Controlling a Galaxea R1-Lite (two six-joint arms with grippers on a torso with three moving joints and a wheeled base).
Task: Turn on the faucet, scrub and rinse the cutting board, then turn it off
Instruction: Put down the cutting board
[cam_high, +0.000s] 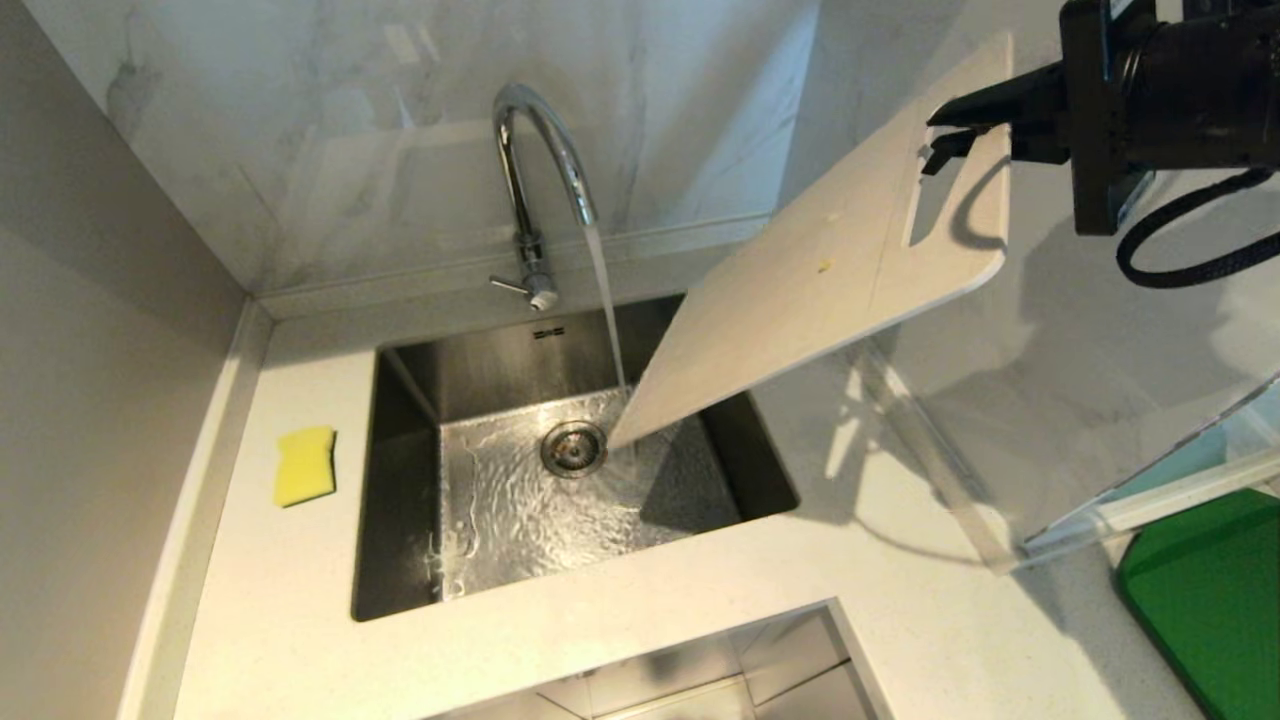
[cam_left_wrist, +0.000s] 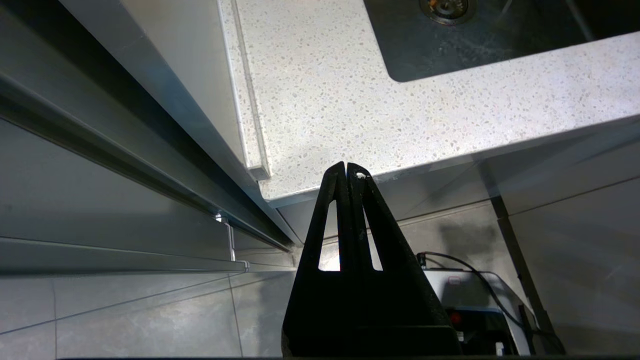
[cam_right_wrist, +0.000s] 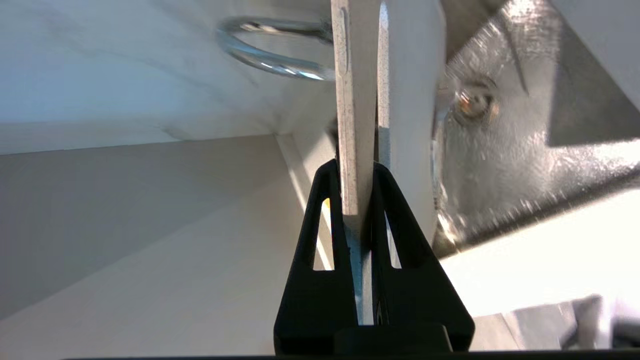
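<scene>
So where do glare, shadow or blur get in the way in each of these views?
Head view: the cutting board throws a hard shadow across the counter and the sink floor glitters under running water. Right wrist view: the basin is blown out and smeared, while the board edge in the right hand stays crisp. Left wrist view: even light, with the shut left hand in silhouette.

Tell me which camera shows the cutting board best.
The head view: the whole cutting board tilts over the sink, held by the right hand. The right wrist view shows only its edge; the left wrist view, nothing.
</scene>
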